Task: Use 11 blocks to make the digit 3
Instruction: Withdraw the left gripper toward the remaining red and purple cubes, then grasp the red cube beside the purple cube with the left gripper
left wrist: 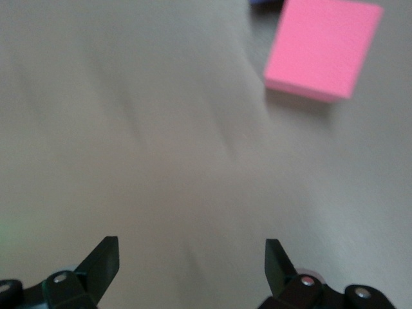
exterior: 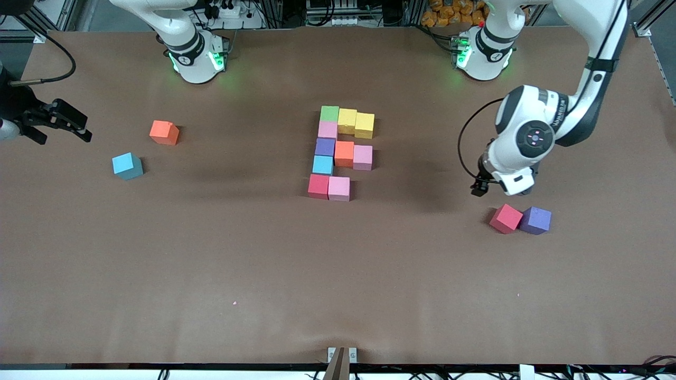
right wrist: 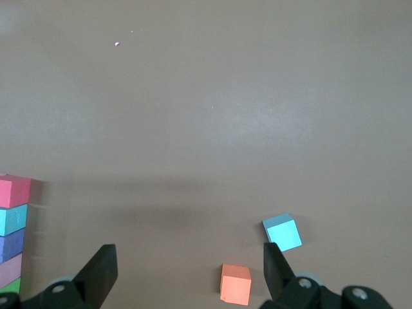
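My left gripper (left wrist: 192, 261) is moving high over the table, to one side of the loose matte red cube (exterior: 505, 218) — jaws apart, empty; the right gripper (exterior: 63, 126) waits, likewise apart.

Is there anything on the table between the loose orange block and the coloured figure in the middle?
Nothing: the front view shows only bare brown table between the loose orange block and the block figure.

This is a robotics lab. Two white arm bases (exterior: 198, 55) with green status lights are bolted along one edge of a brown-covered table (exterior: 264, 274). Aluminium frame rails (exterior: 280, 13), cables and a power strip (exterior: 227, 10) crowd that edge, and a camera mount (exterior: 340, 361) sits at the edge facing it.
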Controlling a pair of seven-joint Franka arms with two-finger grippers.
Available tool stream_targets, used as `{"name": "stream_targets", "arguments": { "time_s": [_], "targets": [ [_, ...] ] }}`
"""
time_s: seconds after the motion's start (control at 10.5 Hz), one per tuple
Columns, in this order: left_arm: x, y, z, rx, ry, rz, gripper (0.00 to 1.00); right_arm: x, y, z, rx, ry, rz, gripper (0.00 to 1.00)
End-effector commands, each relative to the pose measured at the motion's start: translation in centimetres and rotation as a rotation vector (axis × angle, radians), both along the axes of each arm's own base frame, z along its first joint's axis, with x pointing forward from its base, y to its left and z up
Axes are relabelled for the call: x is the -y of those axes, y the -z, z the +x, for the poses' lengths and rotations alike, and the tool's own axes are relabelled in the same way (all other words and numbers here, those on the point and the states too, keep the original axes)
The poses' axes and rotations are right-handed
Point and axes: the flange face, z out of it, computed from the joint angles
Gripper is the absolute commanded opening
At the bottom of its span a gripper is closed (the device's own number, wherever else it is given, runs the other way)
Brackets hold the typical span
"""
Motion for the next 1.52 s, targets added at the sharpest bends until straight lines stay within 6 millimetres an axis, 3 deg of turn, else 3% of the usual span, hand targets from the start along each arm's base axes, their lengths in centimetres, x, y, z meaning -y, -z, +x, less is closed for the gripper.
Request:
{"name": "stream_targets", "arguments": {
  "time_s": [0.0, 0.19, 0.48, 0.95, 1.14, 1.43],
  "targets": [
    [-4.4, 0.2, 0.3, -0.003, 0.069, 0.002, 1.0, 0.3, -0.3, -0.4, 0.006, -0.009, -0.011, 1.0],
    [-7.4, -0.2, 1.5, 0.036, 0.177, -0.033, 1.0, 0.3, -0.3, -0.4, 0.005, -0.009, -0.011, 1.0],
    [-8.0, 0.0, 4.6, 0.085, 0.344, -0.055, 1.0, 0.3, -0.3, -0.4, 0.006, -0.008, -0.011, 1.0],
    [-8.1, 0.9, 11.1, 0.148, 0.334, -0.088, 1.0, 0.4, -0.3, -0.4, 0.008, -0.006, -0.011, 1.0],
    [-7.8, 2.5, 11.9, 0.147, 0.333, -0.103, 1.0, 0.4, -0.3, -0.4, 0.006, -0.006, -0.011, 1.0],
    [-8.5, 3.8, 11.6, 0.13, 0.366, -0.059, 1.0, 0.4, -0.2, -0.3, 0.006, -0.005, -0.011, 1.0]
  ]
}}
